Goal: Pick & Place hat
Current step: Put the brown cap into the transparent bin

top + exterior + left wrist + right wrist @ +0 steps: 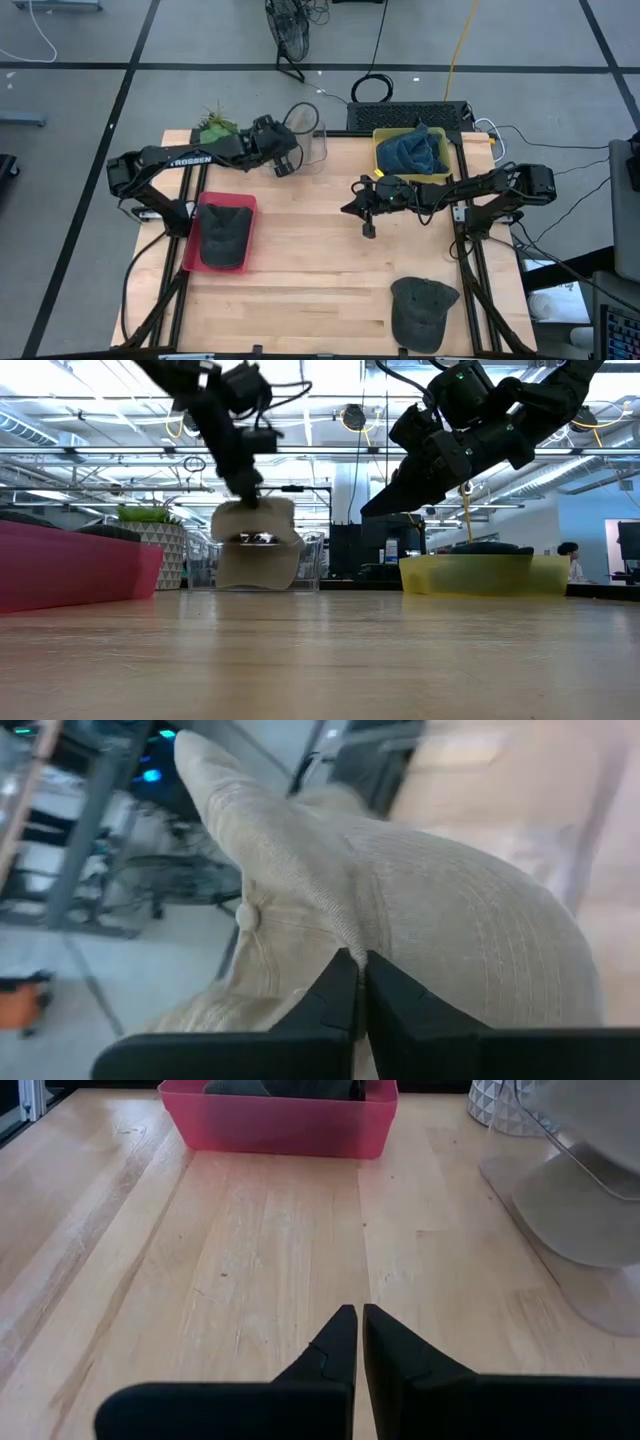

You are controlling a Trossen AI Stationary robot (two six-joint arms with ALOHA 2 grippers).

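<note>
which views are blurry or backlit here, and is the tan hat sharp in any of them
Low view: bright ceiling lights behind turn both arms to dark silhouettes, and the near table is soft. Left wrist view: the tan hat is sharp, its weave showing, with the left gripper pinching it; the room behind is blurred. High view: even light, faint shadows. Right wrist view: the clear container is blurred.

left end effector (360, 982) clamped, right end effector (360, 1335) closed, raised

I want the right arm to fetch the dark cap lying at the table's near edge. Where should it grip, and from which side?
Probably the brim, from straight above. The dark cap lies flat and alone on the table, its thin brim toward the table's edge, so shut fingers can pinch it. The right gripper hovers mid-table, shut and empty.
</note>
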